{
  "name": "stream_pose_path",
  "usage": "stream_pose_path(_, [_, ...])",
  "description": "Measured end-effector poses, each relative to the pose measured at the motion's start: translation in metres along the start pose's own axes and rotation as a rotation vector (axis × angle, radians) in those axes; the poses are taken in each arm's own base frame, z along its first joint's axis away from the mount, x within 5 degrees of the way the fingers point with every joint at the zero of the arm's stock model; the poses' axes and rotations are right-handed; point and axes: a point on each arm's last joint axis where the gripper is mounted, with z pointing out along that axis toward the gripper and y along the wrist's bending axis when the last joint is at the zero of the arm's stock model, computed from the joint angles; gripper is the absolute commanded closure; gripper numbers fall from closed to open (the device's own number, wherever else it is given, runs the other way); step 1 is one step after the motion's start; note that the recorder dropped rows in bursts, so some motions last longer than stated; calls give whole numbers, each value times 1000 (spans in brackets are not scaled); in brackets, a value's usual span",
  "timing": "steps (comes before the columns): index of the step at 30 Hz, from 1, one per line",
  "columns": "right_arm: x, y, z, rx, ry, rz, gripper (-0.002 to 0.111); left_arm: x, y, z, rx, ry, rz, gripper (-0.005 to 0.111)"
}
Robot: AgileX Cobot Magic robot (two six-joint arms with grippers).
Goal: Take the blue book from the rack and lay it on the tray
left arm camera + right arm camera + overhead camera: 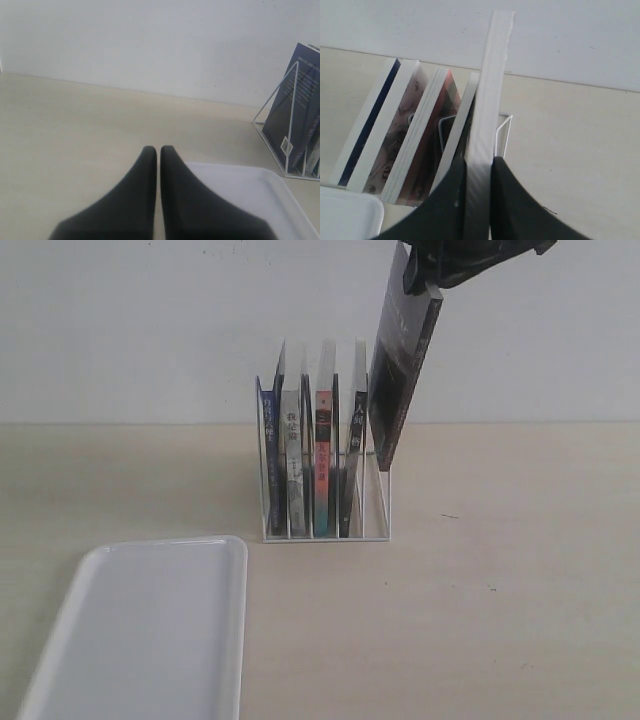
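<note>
Thin dark book (400, 370) in right hand (479, 165), white wire rack (325, 537), smooth rounded tray (150, 640)

The tray (150, 630) is white, the rack (325, 537) white, the table (520, 590) beige. The raised book (403, 370) is black; the leftmost book (268, 452) is dark blue.

Pretty bare setup tbh. A plain white wall (150, 320) runs across the whole far side, with a few faint specks on it. It meets a pale beige table (520, 600) with a light wood-grain look and a couple of tiny dark flecks on the right. Lighting's soft and even, shadows faint.
</note>
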Motion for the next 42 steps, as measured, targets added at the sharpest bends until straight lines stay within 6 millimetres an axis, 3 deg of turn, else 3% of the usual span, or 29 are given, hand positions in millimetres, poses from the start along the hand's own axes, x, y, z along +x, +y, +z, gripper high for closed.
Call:
stream_pose_path(5, [3, -1, 10, 4, 20, 3, 108, 0, 0, 0, 0, 0, 0, 103])
stream_pose_path(12, [15, -3, 52, 22, 100, 21, 108, 0, 0, 0, 0, 0, 0, 103])
stream_pose_path(24, [28, -6, 91, 35, 152, 42, 108, 0, 0, 0, 0, 0, 0, 103])
stream_pose_path(26, [30, -6, 95, 37, 160, 42, 101, 0, 0, 0, 0, 0, 0, 103])
stream_pose_path(32, [30, -6, 97, 37, 158, 44, 62, 0, 0, 0, 0, 0, 0, 103])
stream_pose_path(39, [30, -6, 96, 36, 154, 44, 61, 0, 0, 0, 0, 0, 0, 103])
stream_pose_path(42, [27, -6, 85, 36, 155, 44, 61, 0, 0, 0, 0, 0, 0, 103])
